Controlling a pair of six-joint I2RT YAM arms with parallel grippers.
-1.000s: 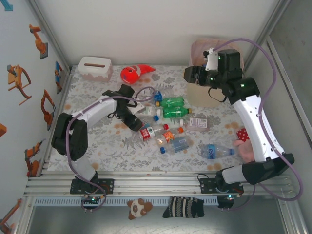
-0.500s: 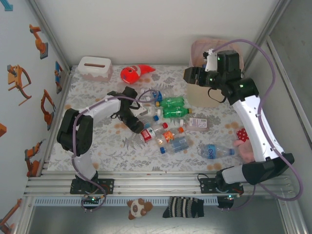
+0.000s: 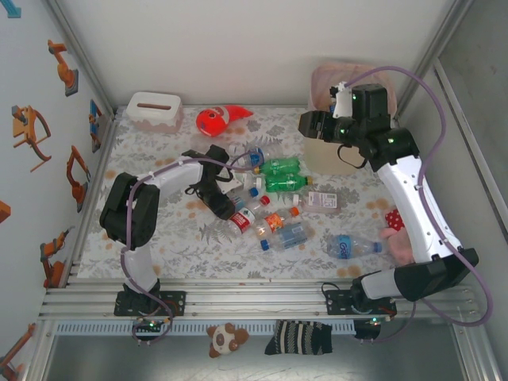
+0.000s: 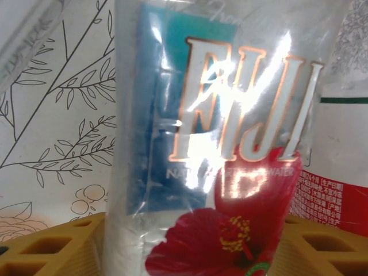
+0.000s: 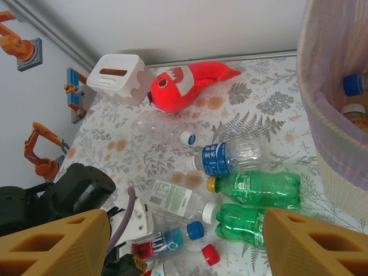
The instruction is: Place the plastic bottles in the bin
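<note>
**Fiji bottle between the left jaws; right jaws agape beside the bin**

From above: left arm (image 3: 159, 178) folded tight at the elbow, wrist low in the scatter of plastic bottles (image 3: 284, 182) at the middle of the bench (image 3: 151, 151). Labels there too small to read. Up close from the left wrist: FIJI in pale letters on a clear Fiji bottle (image 4: 230, 144), with a blue panel and a red hibiscus. Set upright in that view between two yellow fingers (image 4: 52, 247), with a red-and-white label (image 4: 339, 201) just beside it on the right. Cannot tell whether the left jaws press on the Fiji bottle or merely flank it.

From above again: right arm (image 3: 413, 198) stretched long toward the far right corner of the bench, wrist raised at the near-left side of the bin (image 3: 325, 75). From the right wrist: right jaws spread wide, gripping nothing, their yellow fingers (image 5: 54, 247) framing a look down on two green bottles (image 5: 259, 187), a blue-labelled bottle (image 5: 224, 158) and a white-labelled bottle (image 5: 172, 198). Adds the bin's inside to the overhead picture: a blue cap (image 5: 352, 83) and a second bottle top below it, within the pink liner (image 5: 322, 86). Takes in the red-orange fish toy (image 5: 184, 83) along the far edge, and the white tissue box (image 5: 118, 77) beside it toward the far left corner.
</note>
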